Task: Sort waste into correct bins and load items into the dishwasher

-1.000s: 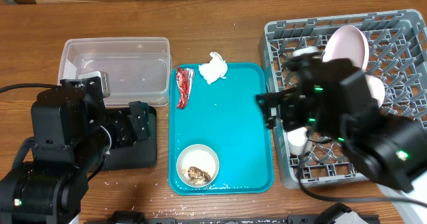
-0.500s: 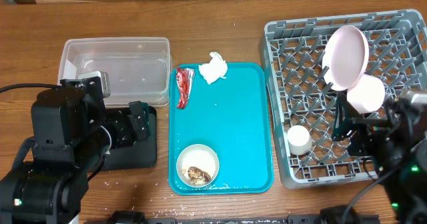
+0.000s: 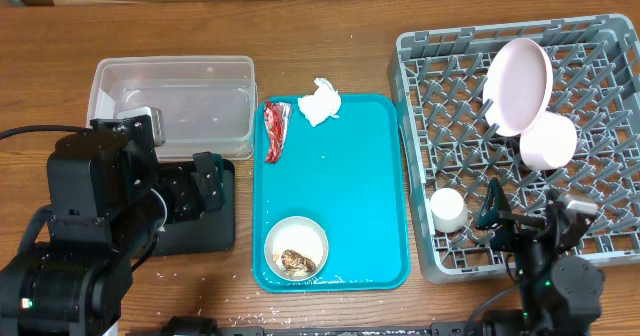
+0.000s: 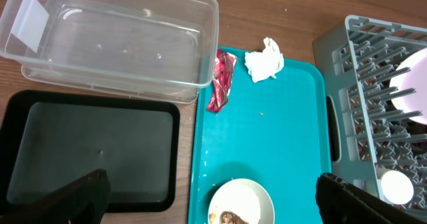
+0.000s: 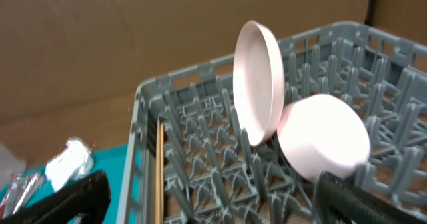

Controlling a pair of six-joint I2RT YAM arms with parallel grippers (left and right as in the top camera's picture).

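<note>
Overhead, the grey dish rack is seen at the right of the table. The pink-white plate is stood on edge among its pegs, the pink bowl is leaned against it, and the small white cup is set near the rack's left wall. The white bowl with a brown lump, the red wrapper and the napkin are found on the teal tray. The clear tub and black tray are placed to its left. The left gripper and right gripper are both spread wide.
</note>
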